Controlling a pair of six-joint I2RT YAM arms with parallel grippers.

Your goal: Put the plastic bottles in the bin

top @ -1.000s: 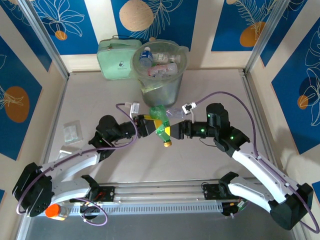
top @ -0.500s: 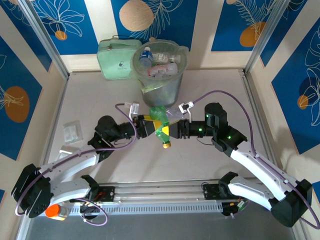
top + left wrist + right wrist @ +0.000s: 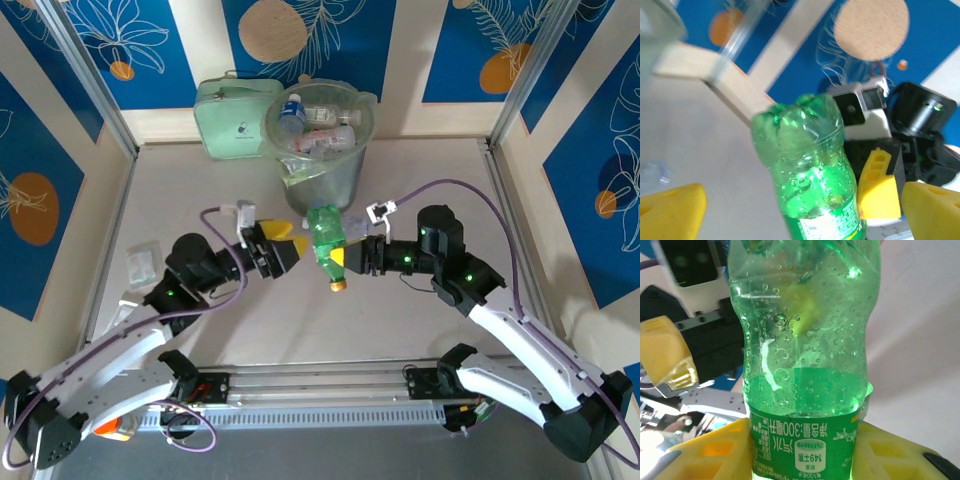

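Note:
A green plastic bottle (image 3: 327, 243) with a yellow cap hangs just in front of the bin (image 3: 325, 185). Its base points toward the bin and its cap toward the near edge. My right gripper (image 3: 345, 260) is shut on the bottle's labelled lower part (image 3: 805, 440), with a yellow finger (image 3: 710, 452) on each side. My left gripper (image 3: 290, 240) stands open just left of the bottle, its fingers (image 3: 670, 210) wide apart and off the bottle (image 3: 810, 165). The bin, a translucent grey bucket with a pale green liner, holds several bottles (image 3: 320, 125).
A pale green zipped case (image 3: 232, 120) lies behind and left of the bin. Clear plastic packets (image 3: 140, 262) lie on the table at the left. An orange-capped object (image 3: 105, 428) sits by the left arm's base. Metal frame posts and blue-patterned walls enclose the table.
The left gripper let go of the green bottle, opened wide and drew back to the left. The right gripper closed on the bottle and now carries it alone.

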